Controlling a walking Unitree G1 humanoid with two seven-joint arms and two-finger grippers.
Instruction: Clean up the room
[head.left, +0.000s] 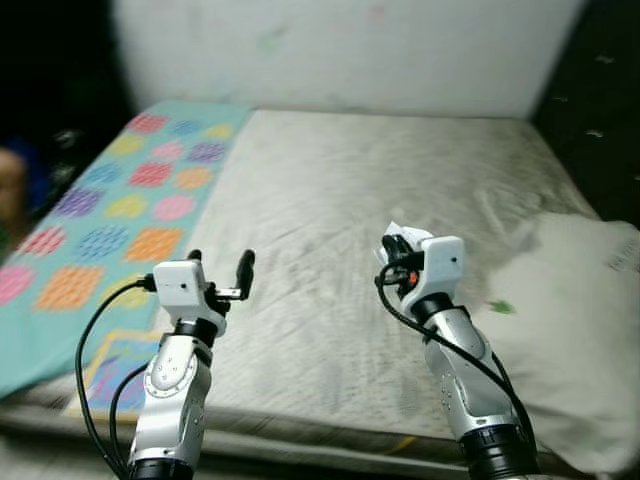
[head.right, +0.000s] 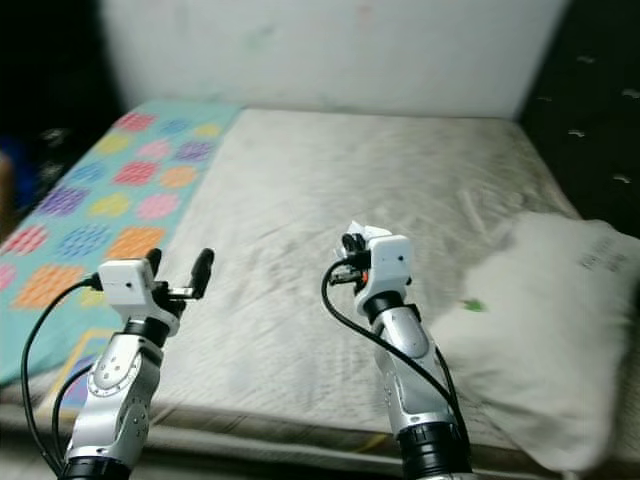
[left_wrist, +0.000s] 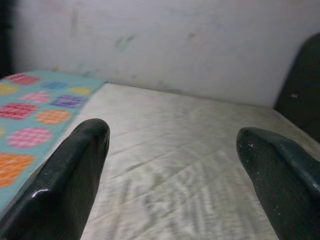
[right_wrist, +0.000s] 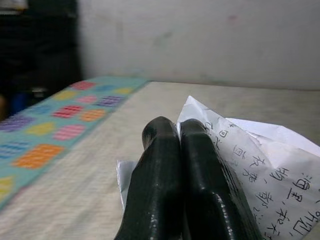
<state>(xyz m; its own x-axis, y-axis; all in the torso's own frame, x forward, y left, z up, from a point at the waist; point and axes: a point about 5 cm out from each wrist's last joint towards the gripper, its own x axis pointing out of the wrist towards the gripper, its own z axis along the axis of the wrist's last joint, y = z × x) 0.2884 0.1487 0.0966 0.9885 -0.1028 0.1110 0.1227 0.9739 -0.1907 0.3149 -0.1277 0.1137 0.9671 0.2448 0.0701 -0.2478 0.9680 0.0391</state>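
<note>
Both grippers raised over bare mattress (head.left: 400, 190).
Right gripper (right_wrist: 176, 136), frame centre: fingers pinch crumpled handwritten paper (right_wrist: 265, 160). Left gripper (head.left: 220, 270), lower left: fingers wide, nothing held.

We find writing on one thing that we can make out as script: the crumpled white paper (right_wrist: 265, 165) pinched between the closed fingers of the right pincer (right_wrist: 180, 135). In the right wrist view it carries columns of dark handwritten characters, seemingly Chinese, running down its creased face; we cannot read any single character with confidence. The white pillow (head.left: 580, 330) on the bed bears a small patch of grey print near its upper corner in the eye views, too blurred for us to read.
</note>
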